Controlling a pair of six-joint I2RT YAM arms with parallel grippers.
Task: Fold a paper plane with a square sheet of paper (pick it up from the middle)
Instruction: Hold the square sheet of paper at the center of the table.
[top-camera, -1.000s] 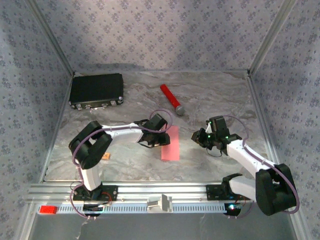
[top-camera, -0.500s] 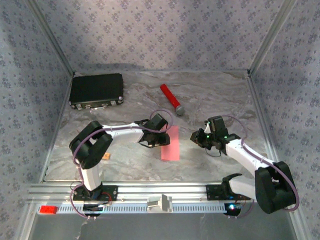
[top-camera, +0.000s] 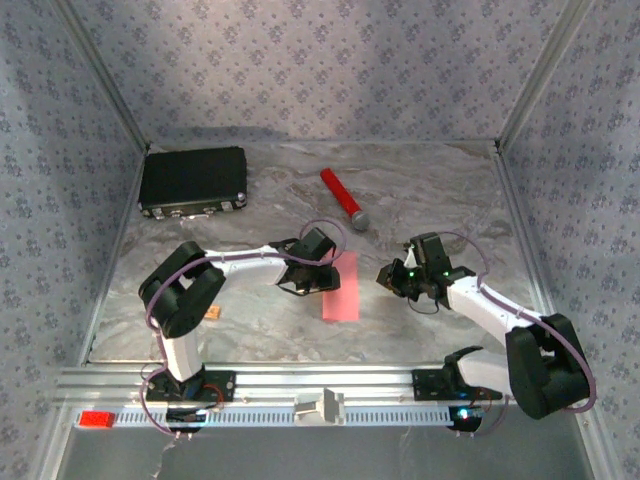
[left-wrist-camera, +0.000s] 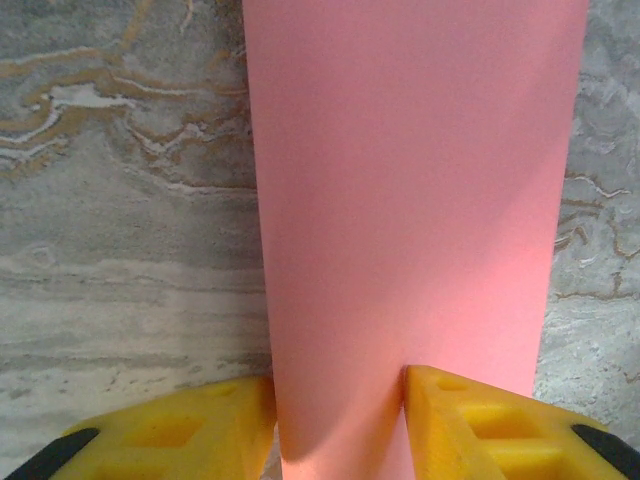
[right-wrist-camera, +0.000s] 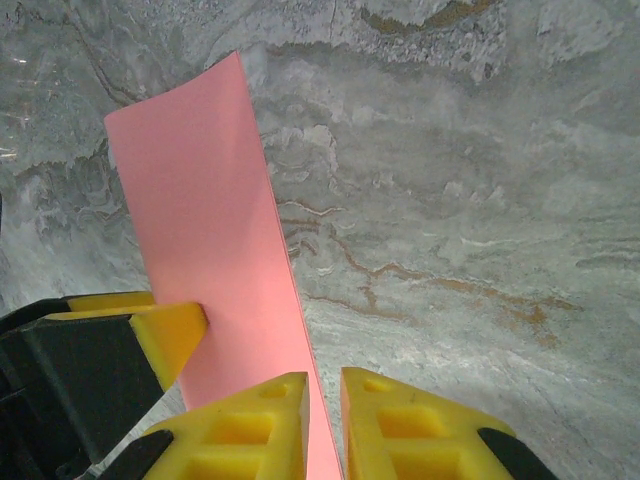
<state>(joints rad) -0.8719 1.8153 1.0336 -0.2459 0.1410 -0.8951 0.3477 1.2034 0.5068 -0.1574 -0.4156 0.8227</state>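
The square sheet of paper lies on the marble table as a narrow pink strip, folded lengthwise. My left gripper sits at its left long edge. In the left wrist view a raised hump of the sheet stands between the yellow fingers, which are part open around it. My right gripper hovers at the strip's right side. In the right wrist view its fingers are nearly together around, and the paper edge runs beneath the slim gap. The left gripper's finger touches the strip.
A black case lies at the back left. A red cylinder with a grey tip lies behind the paper. A small tan block sits beside the left arm. Patterned walls close in the table on three sides.
The right gripper has crept a little to the left, toward the paper. The left gripper and the paper have stayed put.
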